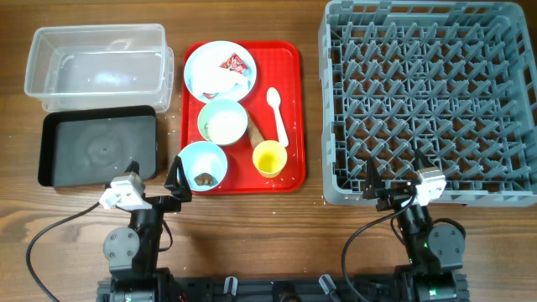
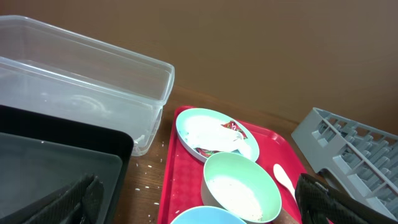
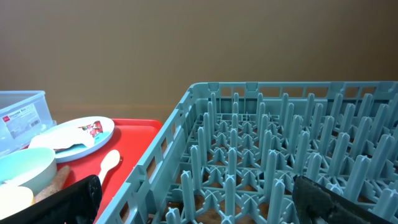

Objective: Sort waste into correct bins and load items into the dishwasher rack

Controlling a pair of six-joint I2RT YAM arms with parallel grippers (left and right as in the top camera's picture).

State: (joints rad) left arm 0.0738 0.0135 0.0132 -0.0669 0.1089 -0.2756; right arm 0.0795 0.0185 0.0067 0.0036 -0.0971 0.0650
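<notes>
On the red tray sit a pale blue plate with the napkin and red wrapper, a green bowl with rice crumbs, a blue bowl with brown lumps, a sausage piece, a yellow cup and a white spoon. The grey rack stands at the right and holds nothing. My left gripper is open and empty, just in front of the tray's near left corner. My right gripper is open and empty at the rack's near edge.
The clear tub stands at the far left, and the black tray lies in front of it. Neither holds anything. White crumbs lie on the wood between the black tray and the red tray.
</notes>
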